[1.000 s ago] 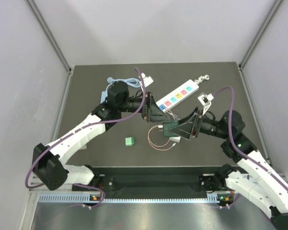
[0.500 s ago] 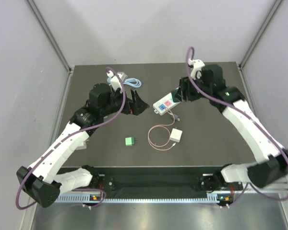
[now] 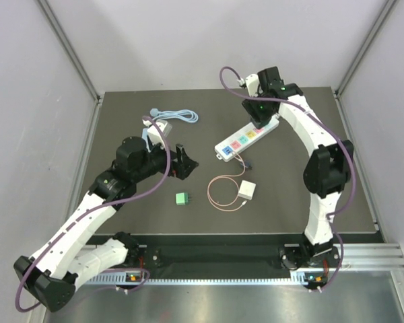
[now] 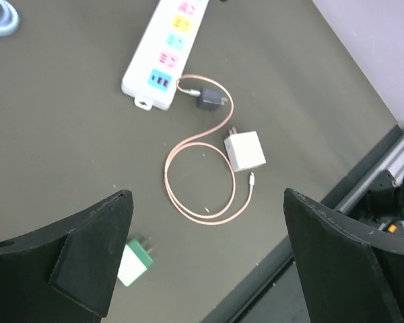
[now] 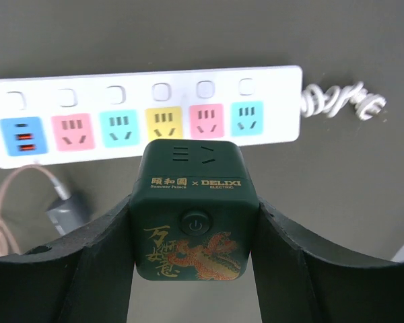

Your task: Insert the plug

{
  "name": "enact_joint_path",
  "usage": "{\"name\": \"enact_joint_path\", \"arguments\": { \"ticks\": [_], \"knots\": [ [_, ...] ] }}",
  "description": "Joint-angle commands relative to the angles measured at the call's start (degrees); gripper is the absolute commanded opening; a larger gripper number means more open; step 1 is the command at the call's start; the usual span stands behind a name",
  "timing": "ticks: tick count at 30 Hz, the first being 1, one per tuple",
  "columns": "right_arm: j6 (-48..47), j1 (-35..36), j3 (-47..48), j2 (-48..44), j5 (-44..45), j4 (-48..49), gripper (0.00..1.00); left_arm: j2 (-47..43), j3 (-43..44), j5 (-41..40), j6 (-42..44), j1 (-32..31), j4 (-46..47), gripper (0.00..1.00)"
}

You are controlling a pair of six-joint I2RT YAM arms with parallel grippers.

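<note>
While the right gripper (image 5: 196,229) kept its fingers clamped on the green plug cube (image 5: 196,195) above the power strip (image 5: 148,91) near the counter's far edge, insertion looked not yet done; the left gripper (image 3: 186,160) hung mid-counter, fingers apart, holding nothing

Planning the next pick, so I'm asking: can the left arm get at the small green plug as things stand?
Probably yes. The left gripper hangs open near the green plug, which lies alone on the table, nothing over it.
</note>
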Motion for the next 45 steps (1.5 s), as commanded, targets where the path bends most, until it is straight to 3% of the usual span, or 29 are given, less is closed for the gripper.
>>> {"name": "enact_joint_path", "arguments": {
  "ticks": [1, 14, 21, 34, 45],
  "knots": [
    [-9.64, -2.06, 8.24, 3.89, -0.95, -2.94, 0.0, 0.31, 0.38, -1.59, 1.96, -0.11, 4.11, 0.98],
    [-18.16, -7.6, 12.29, 12.33, -8.86, -6.02, 0.0, 1.1, 0.56, -5.37, 3.45, -0.73, 3.06, 0.97],
    [-19.84, -9.35, 19.05, 18.57, -9.39, -8.66, 0.0, 2.07, 0.74, -6.16, 3.98, -0.64, 3.15, 0.96],
    [-23.01, -10.59, 22.14, 21.56, -15.53, -9.89, 0.0, 3.3, 1.0, -6.25, 4.24, -0.64, 3.32, 0.97],
    [-21.96, -10.24, 22.58, 23.58, -12.91, -8.14, 0.0, 3.03, 1.09, -6.33, 4.42, -0.64, 3.24, 0.97]
  ]
}}
